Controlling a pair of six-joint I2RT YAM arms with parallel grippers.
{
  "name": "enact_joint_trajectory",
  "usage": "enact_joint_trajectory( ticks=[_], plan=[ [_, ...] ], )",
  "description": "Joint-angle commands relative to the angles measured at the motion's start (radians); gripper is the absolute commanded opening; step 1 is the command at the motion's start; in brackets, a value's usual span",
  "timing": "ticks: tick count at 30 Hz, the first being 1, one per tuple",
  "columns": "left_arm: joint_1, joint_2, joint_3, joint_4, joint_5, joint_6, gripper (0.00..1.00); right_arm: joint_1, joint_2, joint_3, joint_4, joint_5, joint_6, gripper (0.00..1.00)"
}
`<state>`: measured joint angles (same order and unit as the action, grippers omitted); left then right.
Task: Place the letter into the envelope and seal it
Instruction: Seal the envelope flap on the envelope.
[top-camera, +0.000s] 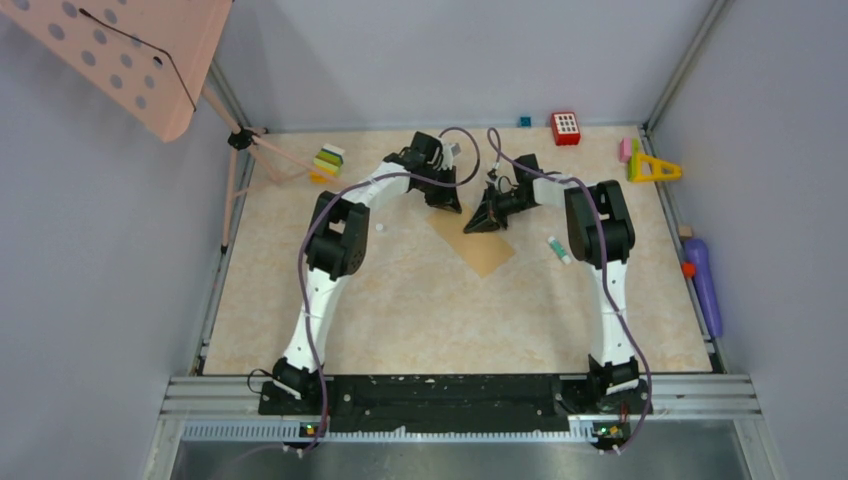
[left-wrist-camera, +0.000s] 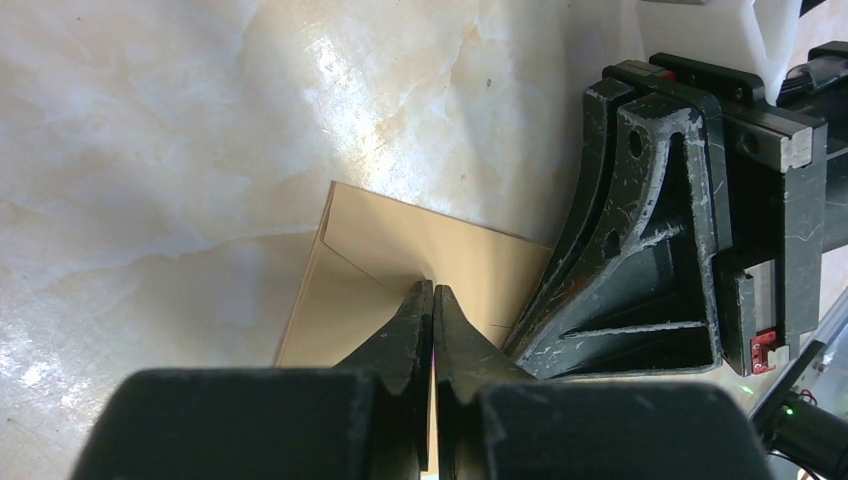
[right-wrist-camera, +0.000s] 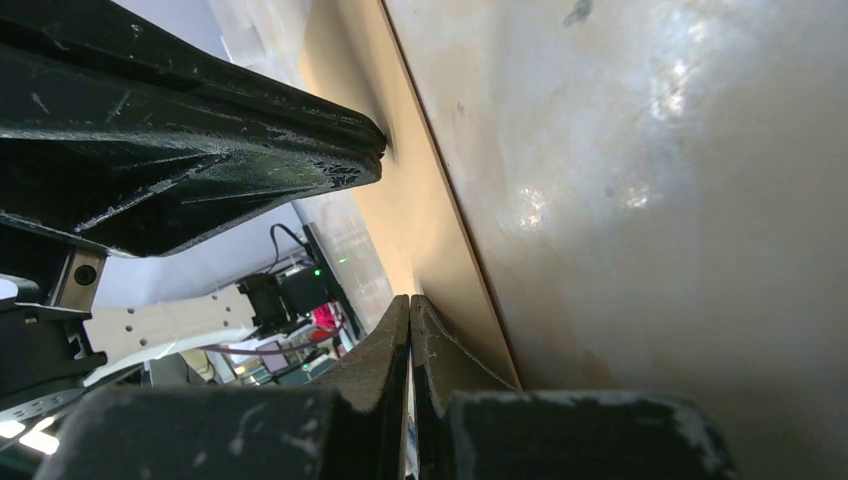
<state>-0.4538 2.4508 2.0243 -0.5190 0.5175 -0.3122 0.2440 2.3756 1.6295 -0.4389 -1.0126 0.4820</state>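
Although the letter shows in none of the views, the left wrist view finds the envelope (left-wrist-camera: 370, 260) lying flat on the table (left-wrist-camera: 200, 150), with its pointed flap apparently folded down. The left gripper (left-wrist-camera: 432, 288) has its jaws drawn together with nothing between them. Its tips are set on the flap near the point.

In the right wrist view, the right gripper (right-wrist-camera: 410, 298) is likewise fully closed and empty. Its tips are at the envelope's long edge and seem to bear on the paper. The other arm's finger stands just beside it.

The top view puts the envelope mid-table at an angle, with both tools close together on its far end.

Judgement: this looks like the sealing step.

Hazards:
- The table is smooth, so a sideways stroke along the flap could skid or turn the envelope.
- Pressure from narrow tips may leave part of the flap unstuck, and it could lift.
- The two tools work so near each other that they could collide.
- Whether the letter is inside cannot be confirmed.
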Motion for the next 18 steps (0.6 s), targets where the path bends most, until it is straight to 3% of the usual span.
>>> enact_joint_trajectory(
  ticks=[1,18],
  plan=[
    [-0.012,0.035,0.037,-0.059,-0.077,0.032,0.02,0.001,0.022,-0.015,-0.010,0.114,-0.008,0.00],
    [-0.035,0.041,0.022,-0.096,-0.106,0.076,0.00,0.017,0.105,0.105,0.039,0.135,0.070,0.00]
  ],
)
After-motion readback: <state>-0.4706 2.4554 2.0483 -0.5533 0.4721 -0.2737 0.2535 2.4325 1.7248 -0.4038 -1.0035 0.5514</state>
